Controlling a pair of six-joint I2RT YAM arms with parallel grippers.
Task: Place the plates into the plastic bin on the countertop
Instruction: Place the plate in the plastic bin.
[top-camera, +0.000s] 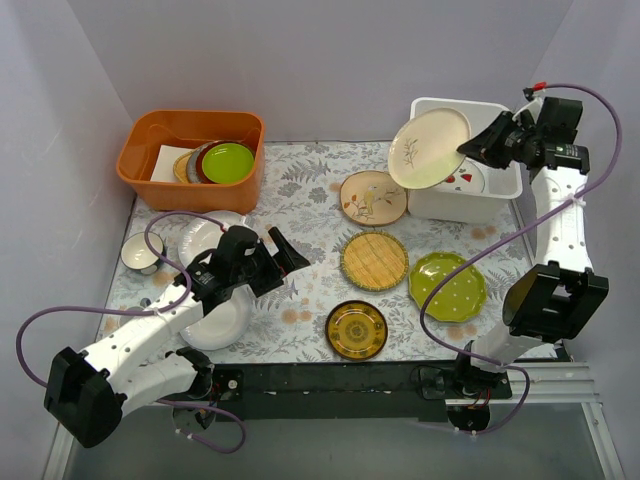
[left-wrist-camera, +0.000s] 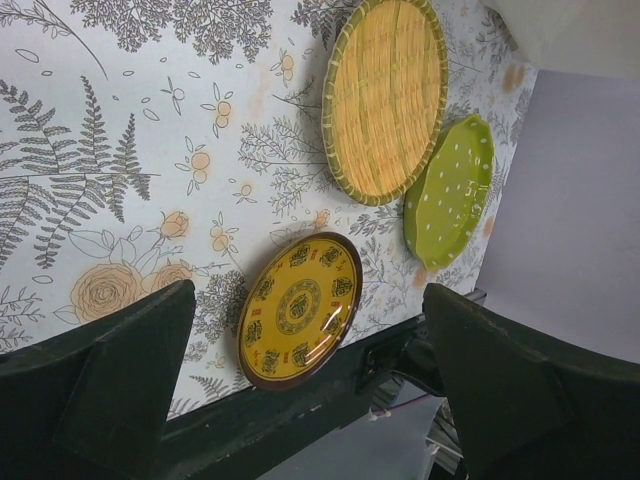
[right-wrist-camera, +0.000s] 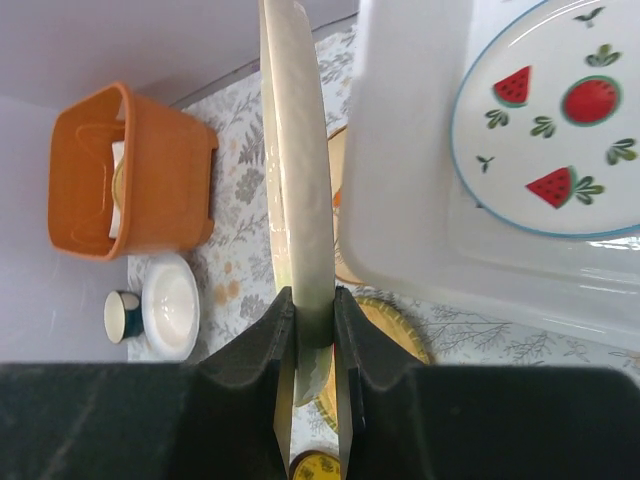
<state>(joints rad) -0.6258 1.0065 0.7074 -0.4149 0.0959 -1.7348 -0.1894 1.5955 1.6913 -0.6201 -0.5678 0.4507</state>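
Lighting: bright, even and diffuse from overhead, with soft, faint shadows. Glare: a pale sheen on the amber plate (left-wrist-camera: 300, 310). Focus: sharp on the countertop (left-wrist-camera: 130, 150), soft along the near edges of both wrist views.

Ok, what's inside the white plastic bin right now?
One white plate with red wedges lies flat on the floor of the white bin. The cream sprig plate, gripped by the right gripper, blocks the top view of part of the bin, so that part is unseen.

Left gripper (top-camera: 283, 256) spread wide, right gripper (right-wrist-camera: 313, 305) clamped.
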